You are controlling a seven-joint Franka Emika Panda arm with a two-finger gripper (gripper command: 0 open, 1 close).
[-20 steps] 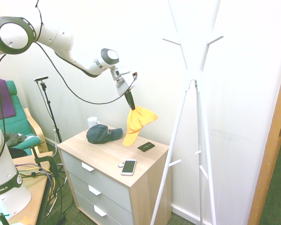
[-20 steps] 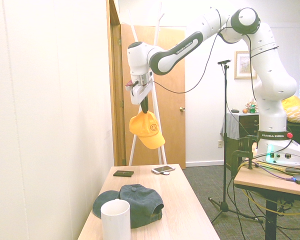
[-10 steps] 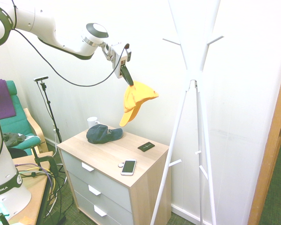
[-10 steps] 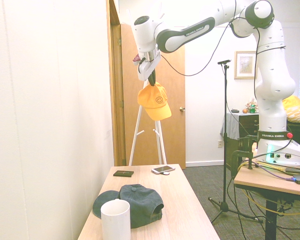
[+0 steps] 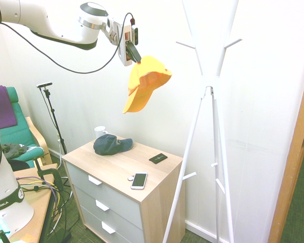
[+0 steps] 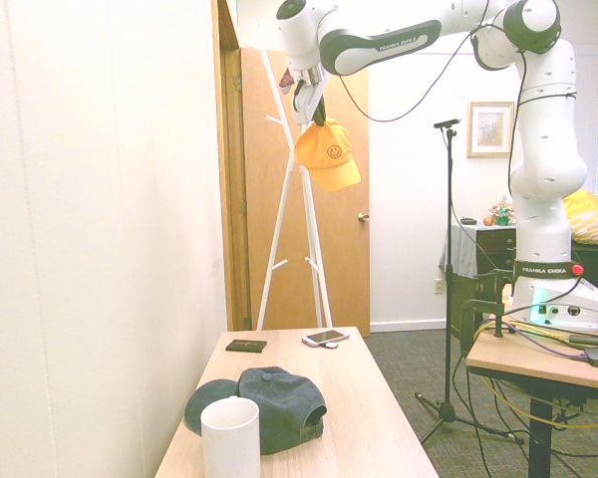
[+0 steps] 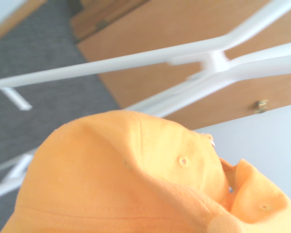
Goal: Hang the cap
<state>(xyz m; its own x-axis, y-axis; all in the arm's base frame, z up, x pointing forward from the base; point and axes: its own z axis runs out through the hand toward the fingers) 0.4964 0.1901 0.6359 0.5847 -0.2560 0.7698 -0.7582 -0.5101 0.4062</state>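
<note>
The orange-yellow cap [image 5: 144, 81] hangs high in the air, well above the drawer chest, with my gripper [image 5: 135, 54] shut on the back of its crown. Its brim points down and left in the first exterior view. From the other side the cap [image 6: 329, 153] shows a small smiley emblem, and the gripper [image 6: 315, 108] holds it from above. The white coat stand [image 5: 209, 81] rises to the right of the cap, its pegs near cap height, a gap between them. Up close, the cap [image 7: 136, 184] fills the lower wrist view with the stand's white bars [image 7: 136, 60] behind.
A dark navy cap [image 5: 111, 145], a white mug [image 5: 100, 131], a phone [image 5: 139, 180] and a small black card [image 5: 158, 158] lie on the wooden drawer chest [image 5: 157, 172]. A green armchair [image 5: 17, 134] stands at left. A wooden door [image 6: 354, 239] is behind the stand.
The arm has lifted the cap steadily upward from just over the chest to peg height of the stand. The grip on the cap has stayed shut.
</note>
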